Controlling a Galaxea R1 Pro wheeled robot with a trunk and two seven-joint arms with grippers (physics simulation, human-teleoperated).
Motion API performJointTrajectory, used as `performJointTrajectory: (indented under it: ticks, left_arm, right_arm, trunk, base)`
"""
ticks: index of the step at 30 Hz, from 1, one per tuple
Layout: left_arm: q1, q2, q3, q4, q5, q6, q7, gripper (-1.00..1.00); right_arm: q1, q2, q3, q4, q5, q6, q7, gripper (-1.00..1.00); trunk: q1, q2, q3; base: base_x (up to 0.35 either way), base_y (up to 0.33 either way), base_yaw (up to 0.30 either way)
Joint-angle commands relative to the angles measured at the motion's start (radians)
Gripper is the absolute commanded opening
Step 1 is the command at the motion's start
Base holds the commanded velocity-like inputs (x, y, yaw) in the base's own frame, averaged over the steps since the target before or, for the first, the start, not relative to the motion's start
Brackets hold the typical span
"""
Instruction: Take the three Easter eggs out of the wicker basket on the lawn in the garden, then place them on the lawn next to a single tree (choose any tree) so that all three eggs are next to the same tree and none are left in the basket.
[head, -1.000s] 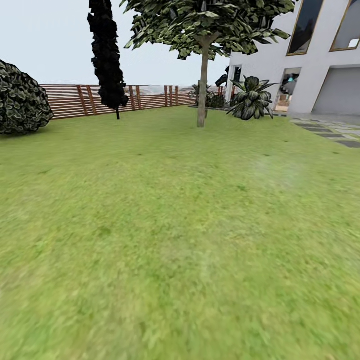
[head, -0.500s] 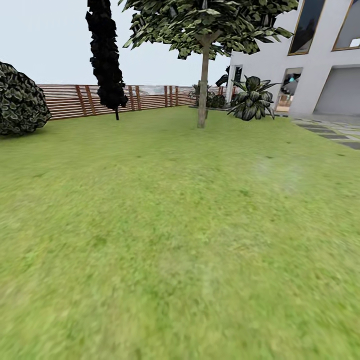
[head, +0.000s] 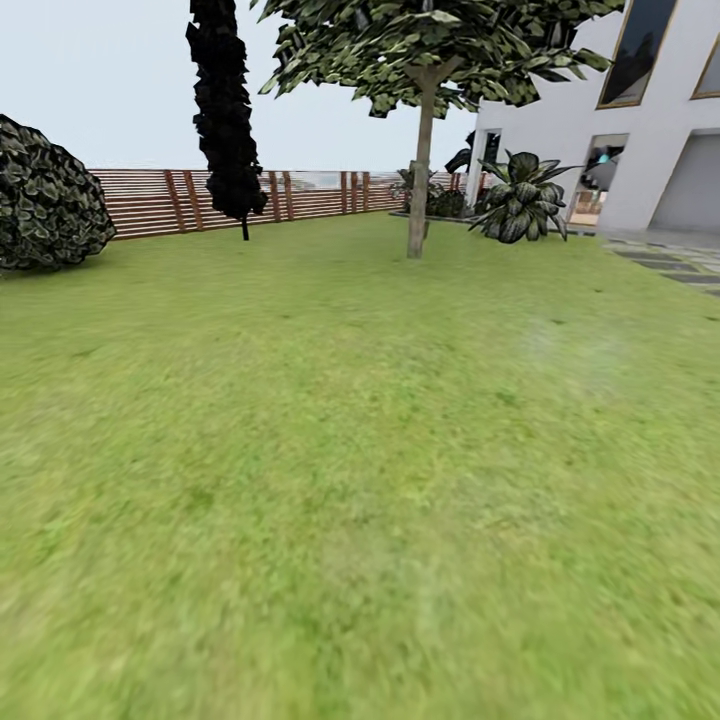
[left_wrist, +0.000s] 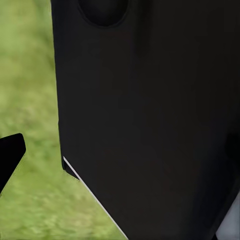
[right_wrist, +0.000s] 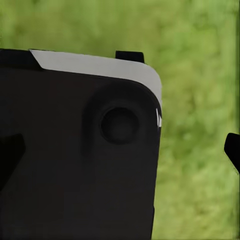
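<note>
One tree (head: 422, 150) with a slim, pale grey-brown trunk is recorded on the far part of the lawn (head: 330, 450); its long axis is upright, with a spreading leafy crown at the top. Mottled green grass is seen across the near and middle ground of the head view, blurred nearest the camera.

Further items, listed from the robot's left to its right:
- rounded dark bush (head: 45, 195), at the lawn's far left edge;
- slatted wooden fence (head: 300, 195), running behind the lawn;
- dark cypress-like tree (head: 228, 110), upright, in front of the fence and left of the pale-trunked tree;
- broad-leaved plant (head: 522, 198), beside the white house (head: 590, 120);
- grey stepping stones (head: 675, 268), at the right edge, before the house.

Left end effector: a black fingertip (left_wrist: 10, 157) is seen over grass beside a large black body part (left_wrist: 150, 115); whether it is spread or pressed together cannot be told.

Right end effector: a black fingertip (right_wrist: 233, 150) is seen over grass beside a black housing (right_wrist: 80, 150) with a pale top edge; its state cannot be told.
</note>
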Motion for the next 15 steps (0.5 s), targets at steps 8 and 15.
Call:
performJointTrajectory:
  ticks: [8, 15]
  left_arm:
    - [0.001, 0.0, 0.006, -0.001, 0.0, -0.001, -0.001, 1.0]
    - [0.001, 0.0, 0.007, -0.001, 0.0, -0.001, -0.001, 1.0]
  right_arm:
    - [-0.001, 0.0, 0.002, 0.001, 0.005, -0.004, 0.0, 1.0]
    - [-0.001, -0.001, 0.002, 0.001, 0.005, -0.004, 0.0, 1.0]
  trunk:
    - [0.001, 0.0, -0.001]
    - [0.001, 0.0, -0.001]
  base:
    - [0.339, 0.0, 0.008]
    - [0.339, 0.0, 0.0]
